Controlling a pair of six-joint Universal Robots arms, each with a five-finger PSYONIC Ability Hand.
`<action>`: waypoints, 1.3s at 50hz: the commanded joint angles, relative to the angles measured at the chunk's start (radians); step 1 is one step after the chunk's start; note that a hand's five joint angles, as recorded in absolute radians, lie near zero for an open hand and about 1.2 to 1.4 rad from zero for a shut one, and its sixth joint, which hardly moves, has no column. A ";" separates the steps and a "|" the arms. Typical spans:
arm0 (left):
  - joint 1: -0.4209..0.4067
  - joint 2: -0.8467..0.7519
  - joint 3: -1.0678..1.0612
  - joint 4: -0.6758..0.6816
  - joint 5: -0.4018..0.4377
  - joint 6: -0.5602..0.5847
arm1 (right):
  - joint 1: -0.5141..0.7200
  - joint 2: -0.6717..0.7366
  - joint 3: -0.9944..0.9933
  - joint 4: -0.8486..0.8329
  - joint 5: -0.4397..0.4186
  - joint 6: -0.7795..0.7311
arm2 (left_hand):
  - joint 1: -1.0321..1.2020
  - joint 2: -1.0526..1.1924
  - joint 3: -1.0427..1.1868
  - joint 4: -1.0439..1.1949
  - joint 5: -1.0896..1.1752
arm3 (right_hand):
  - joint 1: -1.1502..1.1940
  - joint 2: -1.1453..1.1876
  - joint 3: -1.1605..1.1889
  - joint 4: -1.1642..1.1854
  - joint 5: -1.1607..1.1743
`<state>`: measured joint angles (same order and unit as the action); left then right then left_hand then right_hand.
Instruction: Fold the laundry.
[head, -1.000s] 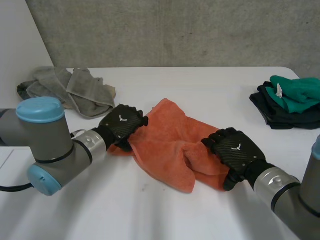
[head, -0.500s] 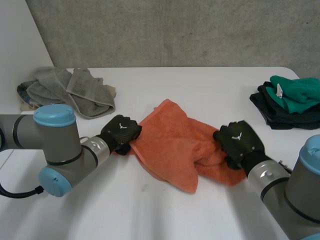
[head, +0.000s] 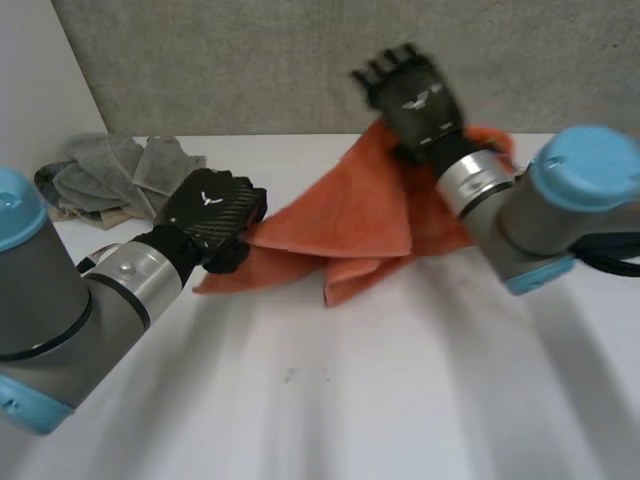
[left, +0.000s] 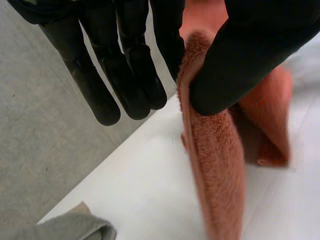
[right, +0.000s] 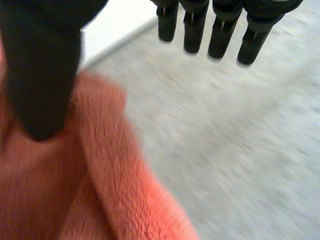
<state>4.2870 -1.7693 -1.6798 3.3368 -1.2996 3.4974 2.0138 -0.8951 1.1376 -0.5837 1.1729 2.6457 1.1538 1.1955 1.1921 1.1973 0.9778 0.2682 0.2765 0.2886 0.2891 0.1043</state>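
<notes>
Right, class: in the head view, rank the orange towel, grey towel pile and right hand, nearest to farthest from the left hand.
1. Orange towel: pinched in the left hand.
2. Grey towel pile: just behind it, to its left.
3. Right hand: raised, at the towel's far end.

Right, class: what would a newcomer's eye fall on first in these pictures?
The orange towel, held up off the white table at one end by the right hand. The left hand pinches its other end low over the table; grey towels lie heaped beyond it.

Right hand (head: 415, 100) has swung orange towel (head: 350, 215) upward.
</notes>
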 joint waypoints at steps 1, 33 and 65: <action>-0.032 0.027 -0.006 -0.010 -0.056 -0.008 | 0.040 0.012 0.025 0.021 0.083 0.025 | 0.242 0.201 0.204 0.199 0.244 | -0.094 -0.102 -0.114 -0.115 -0.104; -0.093 0.113 0.020 -0.003 -0.090 -0.009 | 0.037 -0.096 0.260 0.683 0.195 0.954 | 0.242 0.201 0.204 0.199 0.244 | 0.034 0.026 0.014 0.013 0.023; 0.045 0.257 0.060 -0.003 -0.156 0.000 | -0.089 -0.383 0.145 0.729 0.280 0.076 | 0.242 0.201 0.204 0.199 0.244 | 1.128 1.120 1.108 1.107 1.117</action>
<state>4.2433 -1.5792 -1.6345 3.3379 -1.4579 3.4973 2.0418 -1.0912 1.2521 0.0765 1.4350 3.1865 1.1538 1.1956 1.1929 1.1978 0.9778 1.0695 1.1805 1.1854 1.1945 0.9627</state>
